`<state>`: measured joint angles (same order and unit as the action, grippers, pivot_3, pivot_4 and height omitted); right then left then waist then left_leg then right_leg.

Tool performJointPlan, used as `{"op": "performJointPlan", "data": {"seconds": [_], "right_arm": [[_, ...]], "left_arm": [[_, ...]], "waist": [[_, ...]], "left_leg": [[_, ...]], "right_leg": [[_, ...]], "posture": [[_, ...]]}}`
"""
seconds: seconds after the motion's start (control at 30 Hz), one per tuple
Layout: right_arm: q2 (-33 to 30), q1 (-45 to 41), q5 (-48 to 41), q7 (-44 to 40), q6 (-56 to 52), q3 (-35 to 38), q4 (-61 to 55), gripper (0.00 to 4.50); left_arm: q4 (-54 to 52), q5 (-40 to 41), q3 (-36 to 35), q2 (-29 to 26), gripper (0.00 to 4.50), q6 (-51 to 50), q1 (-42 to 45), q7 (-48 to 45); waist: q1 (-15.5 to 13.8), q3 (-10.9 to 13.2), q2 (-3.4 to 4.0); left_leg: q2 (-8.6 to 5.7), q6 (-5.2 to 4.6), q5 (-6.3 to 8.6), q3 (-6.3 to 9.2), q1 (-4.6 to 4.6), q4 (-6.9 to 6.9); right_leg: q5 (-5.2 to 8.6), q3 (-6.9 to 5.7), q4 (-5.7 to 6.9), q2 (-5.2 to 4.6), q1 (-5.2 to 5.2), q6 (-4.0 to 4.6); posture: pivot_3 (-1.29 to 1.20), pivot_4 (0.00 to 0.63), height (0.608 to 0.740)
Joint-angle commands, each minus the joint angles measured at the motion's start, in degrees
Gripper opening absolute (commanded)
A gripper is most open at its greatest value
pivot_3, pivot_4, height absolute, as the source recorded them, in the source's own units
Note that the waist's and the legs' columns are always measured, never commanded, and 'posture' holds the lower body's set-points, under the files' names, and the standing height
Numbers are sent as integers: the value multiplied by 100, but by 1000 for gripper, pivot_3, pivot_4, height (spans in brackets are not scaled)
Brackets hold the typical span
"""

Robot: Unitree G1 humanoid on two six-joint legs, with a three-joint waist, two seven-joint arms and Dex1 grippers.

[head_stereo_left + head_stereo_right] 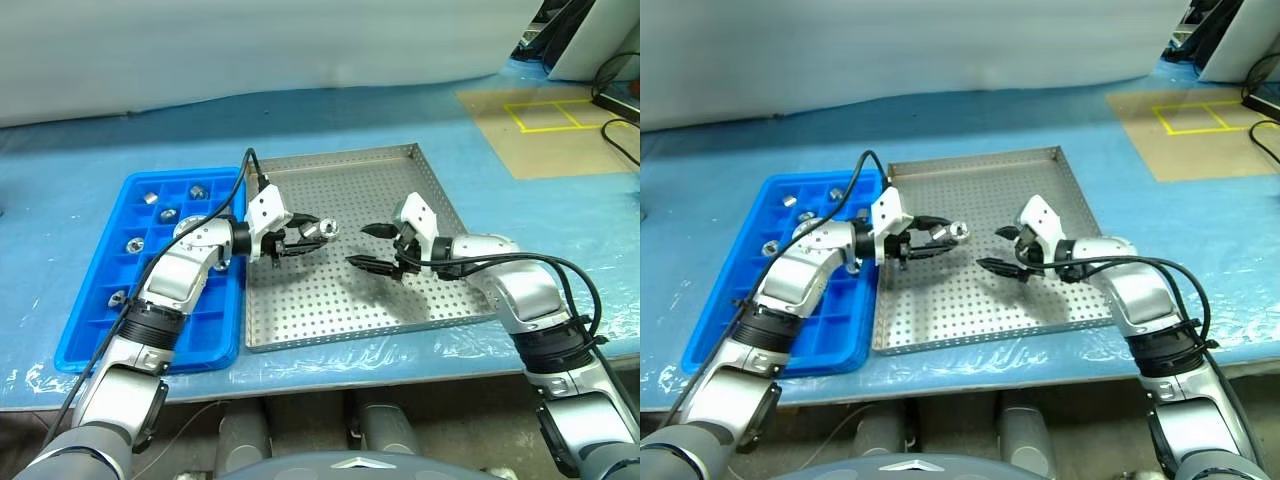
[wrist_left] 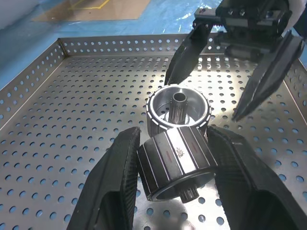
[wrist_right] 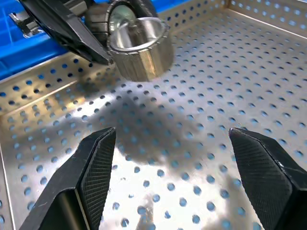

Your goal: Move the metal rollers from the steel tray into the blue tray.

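The steel tray [image 1: 372, 180] lies at the middle of the table, its perforated floor bare. My left gripper [image 1: 318, 232] hovers over the tray's left part, shut on a metal roller [image 2: 176, 160], a ribbed silver cylinder. A wider ringed part [image 2: 178, 109] sits at the roller's far end; I cannot tell whether it is a separate piece. My right gripper [image 1: 358, 246] stands open just right of it, fingertips pointing at the roller and apart from it. The blue tray [image 1: 100, 330] lies left of the steel tray, with several metal rollers [image 1: 133, 243] in its far compartments.
A blue sheet covers the table [image 1: 560, 190]. At the far right are a brown mat with a yellow taped square [image 1: 548, 113] and black cables [image 1: 620, 95]. The table's front edge runs just below both trays.
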<state>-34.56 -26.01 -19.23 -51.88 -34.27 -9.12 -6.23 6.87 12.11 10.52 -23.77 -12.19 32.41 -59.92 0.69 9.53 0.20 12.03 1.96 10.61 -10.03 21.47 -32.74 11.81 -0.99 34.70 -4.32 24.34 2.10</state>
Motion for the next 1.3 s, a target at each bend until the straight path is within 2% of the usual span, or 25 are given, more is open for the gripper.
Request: {"op": "performJointPlan", "data": {"seconds": [0.03, 0.27, 0.4, 0.47, 0.67, 0.73, 0.93, 1.03, 1.1, 1.2, 1.3], "right_arm": [[77, -44, -61, 10, 73, 74, -270, 3918], [331, -97, -119, 64, 25, 15, -432, 3918], [337, -195, -93, -68, 47, -59, -479, 3030], [325, -298, -50, -134, 28, -138, -471, 2325], [389, -501, 114, -102, 102, -265, -271, 2325], [354, -462, -121, -185, -132, -111, -317, 2325], [202, -512, -1921, -238, -1779, 1449, -311, 2325], [619, -972, -3276, 683, -3081, 2693, 76, 2325], [866, -1052, -3838, 1337, -3908, 3245, 321, 2325], [1291, -987, -4314, 2160, -4778, 3686, 604, 2325], [1710, -1009, -4628, 2768, -5102, 3965, 676, 2325]], "left_arm": [[-18, 28, -35, -23, 1880, 217, 15, -55], [157, 6, -27, 20, 1880, 328, 90, -132], [150, 30, 8, 43, 1880, 323, 97, -231], [133, 61, 26, 69, 1880, 283, 116, -286], [99, 34, 79, 175, 1880, 279, 183, -285], [104, 11, 44, 224, 1880, 318, 228, -177], [117, 1, -19, 132, 1880, 352, 180, -173], [97, 5, -19, 132, 1880, 359, 161, -115], [152, -34, -45, 206, 1880, 503, 198, 10], [299, -89, -196, 480, 1880, 1107, 257, 406], [169, 104, -295, 624, 1880, 1251, 189, 435]], "waist": [[-1, 0, 0], [-8, 0, 0], [-8, 0, 0], [-3, 0, 0], [-7, 0, 0], [-8, 0, 0], [-45, 0, -1], [-27, 0, 0], [-23, 0, 0], [-58, -1, -2], [-62, 0, -2]], "left_leg": [[2, 1, -1, 0, 0, 0], [0, -1, 0, 0, 3, 0], [-1, -1, 0, 0, 3, 0], [-1, 0, 0, 0, 3, 0], [0, 0, 0, 0, 2, 0], [0, 0, 0, 0, 4, 0], [-3, -2, 0, 0, 5, 0], [-2, -1, -1, 0, 2, 1], [-4, 1, -2, 0, -4, 1], [-2, 8, -6, 1, -5, 7], [-4, 32, -20, 1, 5, 9]], "right_leg": [[0, -1, 1, 1, 0, 0], [0, -1, -2, 0, 0, 0], [0, -1, -2, -1, 1, 0], [0, -1, -1, -1, 1, 0], [0, -1, 0, 0, 1, 0], [0, -1, -2, 0, 1, 0], [0, 1, -2, -1, 0, 0], [0, 1, -1, -1, 1, 1], [0, 4, 3, 0, 1, 1], [1, 1, 1, 2, -1, 2], [1, 1, -2, 1, 6, 2]], "posture": [[-215, 150, 740], [-225, 150, 740], [-229, 150, 740], [-232, 150, 740], [-229, 150, 740], [-225, 150, 740], [-222, 150, 740], [-218, 150, 740], [-218, 150, 740], [-217, 150, 740], [-217, 150, 740]]}}
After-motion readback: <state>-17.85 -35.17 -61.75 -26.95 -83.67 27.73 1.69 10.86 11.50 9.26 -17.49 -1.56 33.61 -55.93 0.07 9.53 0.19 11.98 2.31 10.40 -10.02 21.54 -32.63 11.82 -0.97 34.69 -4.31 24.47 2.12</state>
